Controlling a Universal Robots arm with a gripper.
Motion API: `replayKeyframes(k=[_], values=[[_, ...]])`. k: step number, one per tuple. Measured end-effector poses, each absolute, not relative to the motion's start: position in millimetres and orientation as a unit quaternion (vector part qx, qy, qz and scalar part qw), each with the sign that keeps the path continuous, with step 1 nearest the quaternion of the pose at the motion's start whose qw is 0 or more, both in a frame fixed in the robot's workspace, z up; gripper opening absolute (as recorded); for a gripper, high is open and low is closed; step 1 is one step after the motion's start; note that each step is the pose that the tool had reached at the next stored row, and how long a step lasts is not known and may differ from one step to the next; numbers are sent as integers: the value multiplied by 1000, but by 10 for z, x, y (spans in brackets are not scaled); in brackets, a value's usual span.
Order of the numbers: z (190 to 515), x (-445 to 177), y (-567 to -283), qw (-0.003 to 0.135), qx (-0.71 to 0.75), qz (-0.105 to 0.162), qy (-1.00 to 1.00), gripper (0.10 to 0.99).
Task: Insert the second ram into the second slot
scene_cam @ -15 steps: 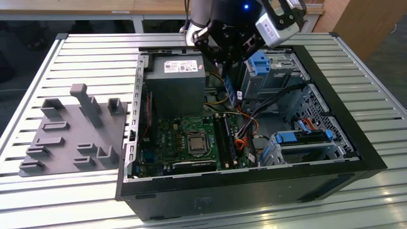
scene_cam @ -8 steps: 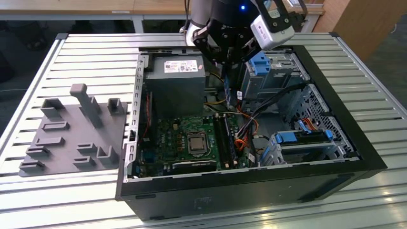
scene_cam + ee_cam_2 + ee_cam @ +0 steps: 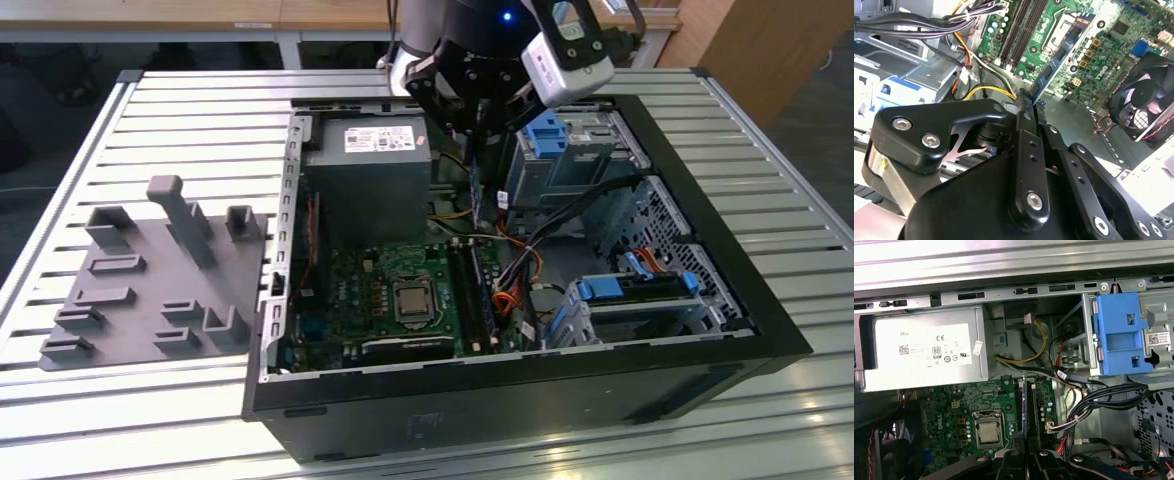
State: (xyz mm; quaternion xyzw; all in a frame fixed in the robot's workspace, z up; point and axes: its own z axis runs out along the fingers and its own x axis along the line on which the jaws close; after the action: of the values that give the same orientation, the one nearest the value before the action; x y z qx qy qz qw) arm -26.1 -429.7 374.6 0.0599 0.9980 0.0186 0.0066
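Second wrist view shows the pincer (image 3: 1031, 101) clamped on the second ram (image 3: 1061, 55), which hangs edge-on above the motherboard's memory slots (image 3: 1021, 27), not yet seated. For a clean insertion, the stick should probably be held parallel to the second of them, centred over it, clear of the cable bundle (image 3: 1094, 400) nearby, and pressed straight down with even force. Open computer case (image 3: 534, 390) lies on the slatted metal desk (image 3: 174, 110), with a grey fixture tray (image 3: 147, 280) beside it toward the desk's edge at the exterior view's left and wooden furniture (image 3: 767, 45) beyond the far edge.
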Motion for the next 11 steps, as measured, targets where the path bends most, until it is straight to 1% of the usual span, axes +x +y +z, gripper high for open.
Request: replayKeyframes(k=[11], values=[[3712,-257,-4298,7,64,19,998,141]])
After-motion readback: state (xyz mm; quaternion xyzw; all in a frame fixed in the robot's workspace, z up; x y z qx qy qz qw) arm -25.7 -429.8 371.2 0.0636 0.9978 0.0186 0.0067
